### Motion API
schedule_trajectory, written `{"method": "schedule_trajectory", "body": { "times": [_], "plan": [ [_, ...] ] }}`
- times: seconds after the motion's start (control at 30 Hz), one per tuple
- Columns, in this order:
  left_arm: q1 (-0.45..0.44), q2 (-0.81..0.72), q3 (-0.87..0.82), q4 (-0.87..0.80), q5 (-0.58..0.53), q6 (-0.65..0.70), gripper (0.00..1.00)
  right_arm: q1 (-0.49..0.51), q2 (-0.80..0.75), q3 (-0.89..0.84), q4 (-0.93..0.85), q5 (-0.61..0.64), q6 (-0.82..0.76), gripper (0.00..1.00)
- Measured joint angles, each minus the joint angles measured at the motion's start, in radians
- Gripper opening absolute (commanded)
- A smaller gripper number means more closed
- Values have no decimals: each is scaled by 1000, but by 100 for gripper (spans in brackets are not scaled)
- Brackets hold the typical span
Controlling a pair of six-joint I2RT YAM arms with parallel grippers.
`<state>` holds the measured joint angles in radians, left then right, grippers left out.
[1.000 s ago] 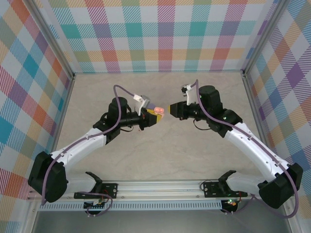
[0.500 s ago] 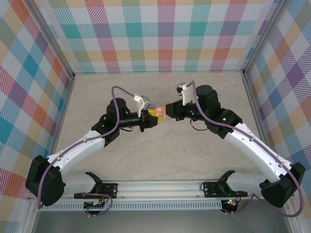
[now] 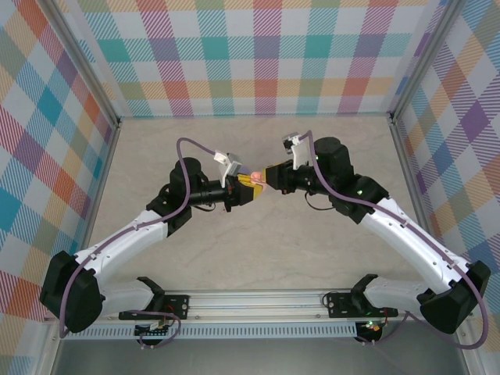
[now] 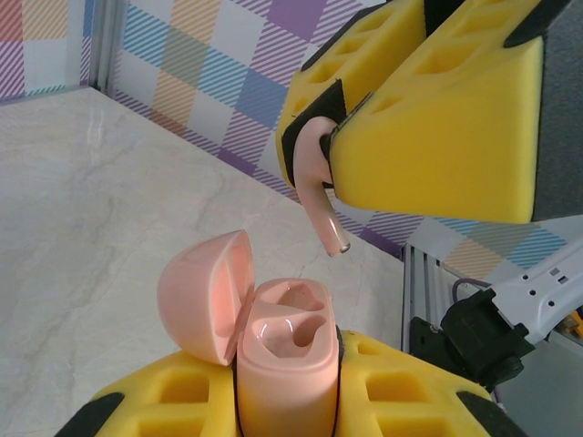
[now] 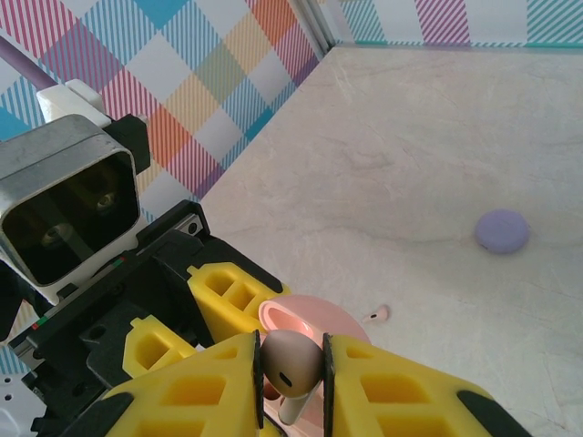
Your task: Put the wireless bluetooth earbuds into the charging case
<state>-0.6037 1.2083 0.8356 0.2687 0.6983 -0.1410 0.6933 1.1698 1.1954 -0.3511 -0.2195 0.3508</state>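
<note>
While the left arm (image 3: 129, 238) and right arm (image 3: 406, 234) both reach inward over the pale marbled bench (image 3: 258, 266), their claws meet nose to nose near its middle. Left claw (image 3: 248, 187): yellow foam fingers clamped tight around the pink charging case (image 4: 284, 364), which stands upright between them. Its lid (image 4: 205, 291) is hinged open to one side and both wells are exposed. Right claw (image 5: 291, 366): fingers pinched close on the head of one pale pink earbud (image 4: 321, 205). The stem hangs down, slightly tilted, with its tip just above the open case and not touching. Right wrist view, bench beyond the claws: a purple round disc (image 5: 502, 230) lies flat. Apart from it, nearer the claws, is a pale pink speck (image 5: 376, 315), too small to identify.
</note>
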Motion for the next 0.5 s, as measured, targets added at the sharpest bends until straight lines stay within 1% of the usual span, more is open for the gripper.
{"method": "schedule_trajectory", "body": {
  "times": [0.5],
  "plan": [
    [-4, 0, 14, -1, 0, -35, 13, 10, 21, 0, 14, 3, 0, 22]
  ]
}}
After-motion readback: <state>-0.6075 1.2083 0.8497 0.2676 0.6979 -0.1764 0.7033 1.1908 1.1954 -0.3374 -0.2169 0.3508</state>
